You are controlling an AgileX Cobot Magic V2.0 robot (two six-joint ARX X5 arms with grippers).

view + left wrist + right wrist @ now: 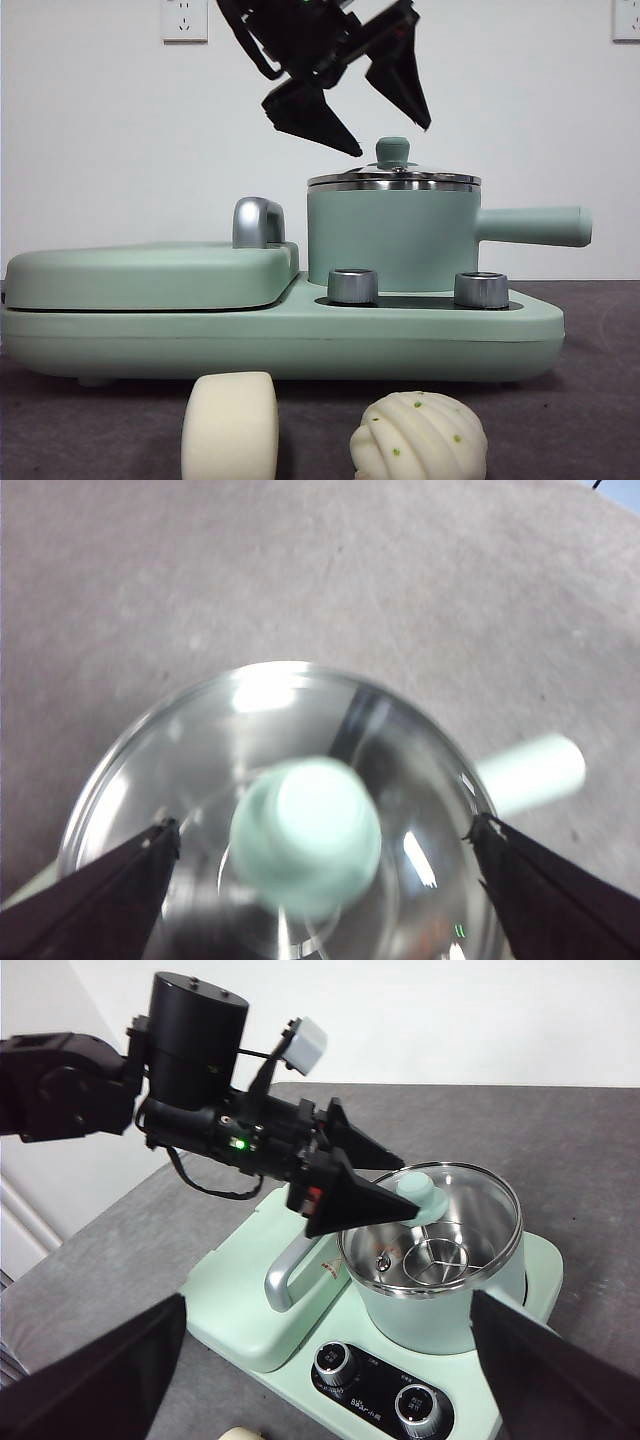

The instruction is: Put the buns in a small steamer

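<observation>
Above small steamer (393, 238), left claw (378, 105) spread wide over lid knob (306, 833); steamer handle (532, 226) horizontal.

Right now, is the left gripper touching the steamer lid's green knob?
Apart. The front view shows the left gripper with open jaws hanging above the green knob, wall visible between them. The left wrist view shows the knob centred between the jaws, clear of both.

Black arm, cylindrical wrist, green light, pointed wedge-shaped pincer (385, 105) jaws.
</observation>
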